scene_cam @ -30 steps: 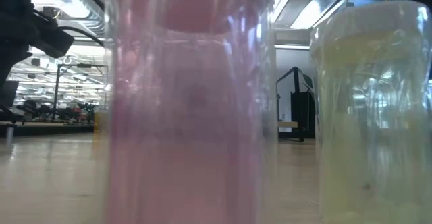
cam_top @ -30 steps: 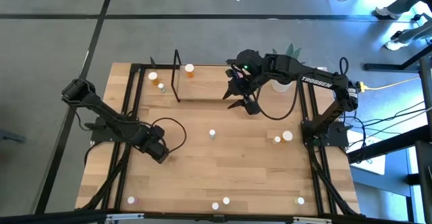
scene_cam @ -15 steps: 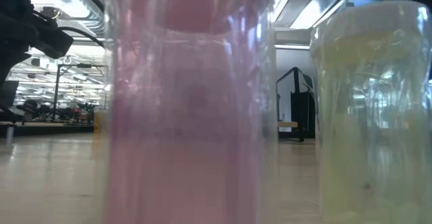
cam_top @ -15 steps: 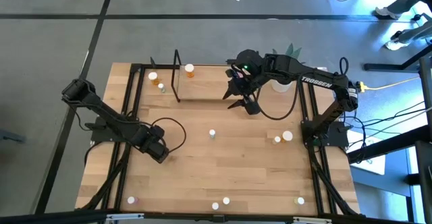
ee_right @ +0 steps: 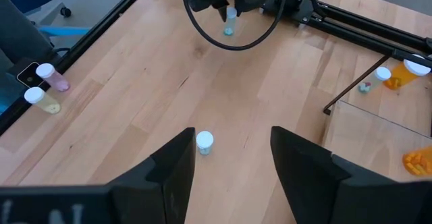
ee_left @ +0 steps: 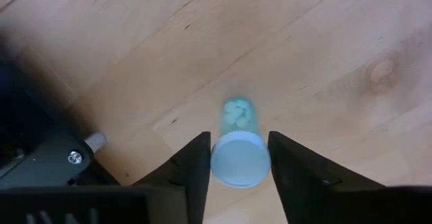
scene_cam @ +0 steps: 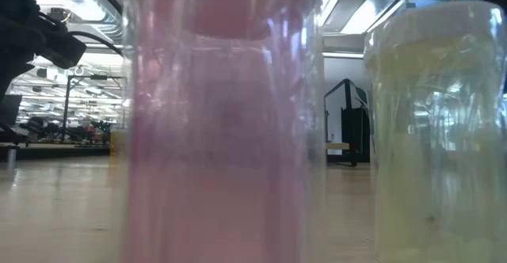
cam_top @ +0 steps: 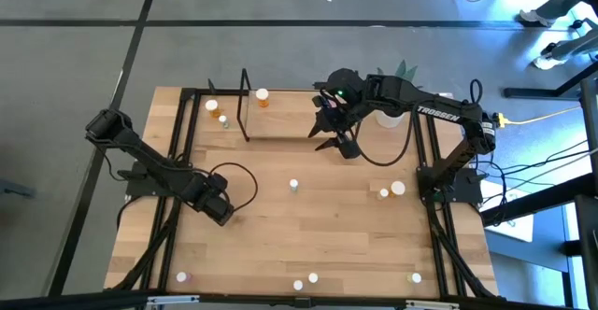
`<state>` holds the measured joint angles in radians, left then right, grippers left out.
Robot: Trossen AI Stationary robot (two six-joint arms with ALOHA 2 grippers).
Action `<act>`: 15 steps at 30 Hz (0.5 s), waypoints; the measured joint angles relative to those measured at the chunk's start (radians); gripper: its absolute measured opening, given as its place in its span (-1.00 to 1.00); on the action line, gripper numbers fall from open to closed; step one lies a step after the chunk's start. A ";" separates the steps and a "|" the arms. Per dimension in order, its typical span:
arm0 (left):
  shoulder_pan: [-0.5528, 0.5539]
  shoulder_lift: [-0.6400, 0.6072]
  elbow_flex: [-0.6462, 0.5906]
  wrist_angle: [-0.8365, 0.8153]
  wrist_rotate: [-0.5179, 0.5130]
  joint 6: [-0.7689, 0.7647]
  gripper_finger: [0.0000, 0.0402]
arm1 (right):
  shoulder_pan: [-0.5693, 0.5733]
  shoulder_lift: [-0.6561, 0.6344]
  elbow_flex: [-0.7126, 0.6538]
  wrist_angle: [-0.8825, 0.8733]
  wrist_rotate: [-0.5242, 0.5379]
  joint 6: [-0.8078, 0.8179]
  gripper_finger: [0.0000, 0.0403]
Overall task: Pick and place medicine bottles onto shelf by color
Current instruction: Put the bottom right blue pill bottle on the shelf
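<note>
Teal bottle [ee_left: 239, 146], white cap; pale wood table [ee_left: 324, 42], seemingly.

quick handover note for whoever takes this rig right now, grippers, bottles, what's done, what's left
Left gripper: low on the table's left side, straddling an upright green bottle; grip unclear.
Right gripper: open, empty, by the shelf's right end.
Done: an orange bottle seems to be at the shelf; little else.
Left: loose bottles mid-table, at right, along the near edge, and two left of the shelf.
</note>
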<state>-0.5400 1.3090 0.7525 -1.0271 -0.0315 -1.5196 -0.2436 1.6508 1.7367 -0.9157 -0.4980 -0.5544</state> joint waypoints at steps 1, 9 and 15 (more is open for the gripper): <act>0.000 0.000 0.000 0.000 0.000 0.000 -0.35 | 0.000 0.000 0.000 0.000 0.000 0.000 -0.03; 0.000 -0.001 0.001 -0.002 -0.001 0.003 -0.49 | 0.000 0.000 0.000 0.000 0.000 0.000 -0.03; 0.015 -0.001 0.049 -0.009 0.000 0.081 -0.50 | 0.000 0.000 0.000 0.000 0.000 0.000 -0.03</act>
<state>-0.5249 1.3083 0.8014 -1.0357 -0.0315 -1.4384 -0.2438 1.6508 1.7367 -0.9157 -0.4980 -0.5545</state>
